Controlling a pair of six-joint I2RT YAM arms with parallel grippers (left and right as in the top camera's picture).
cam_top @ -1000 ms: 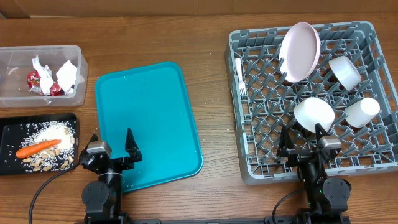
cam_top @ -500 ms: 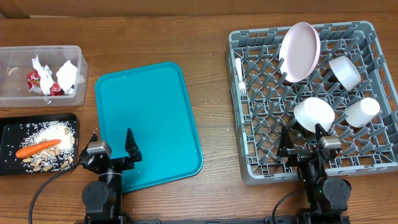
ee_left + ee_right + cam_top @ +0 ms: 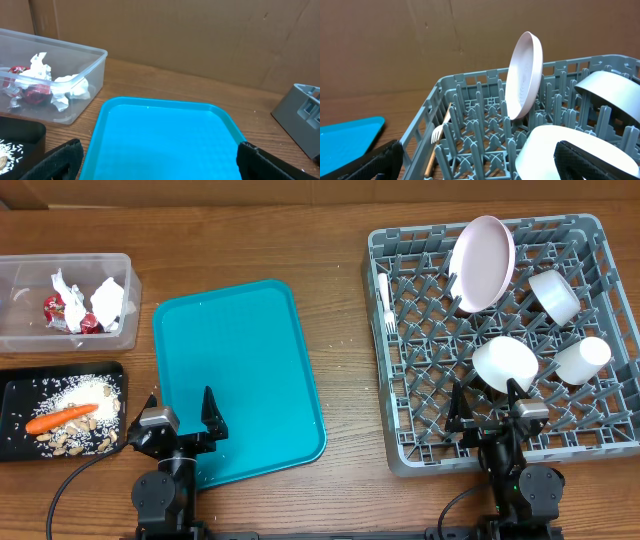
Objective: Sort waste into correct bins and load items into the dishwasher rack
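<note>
The grey dishwasher rack (image 3: 400, 330) at the right holds the pink plate (image 3: 484, 262) on edge, two white bowls (image 3: 504, 363) (image 3: 553, 294), the white cup (image 3: 583, 359) and the white fork (image 3: 384, 303). The clear tub (image 3: 20, 335) at the far left holds the red wrapper (image 3: 62, 310) and white napkins (image 3: 107, 300). The black tray (image 3: 15, 395) holds the carrot (image 3: 60, 417), rice and nuts. My left gripper (image 3: 180, 417) is open and empty over the teal tray's near edge. My right gripper (image 3: 492, 407) is open and empty at the rack's near edge, by the nearer bowl (image 3: 560, 147).
The teal serving tray (image 3: 235, 375) lies bare in the middle, also in the left wrist view (image 3: 160, 137). A few rice grains lie scattered on the wooden table around it. A cardboard wall stands behind the table.
</note>
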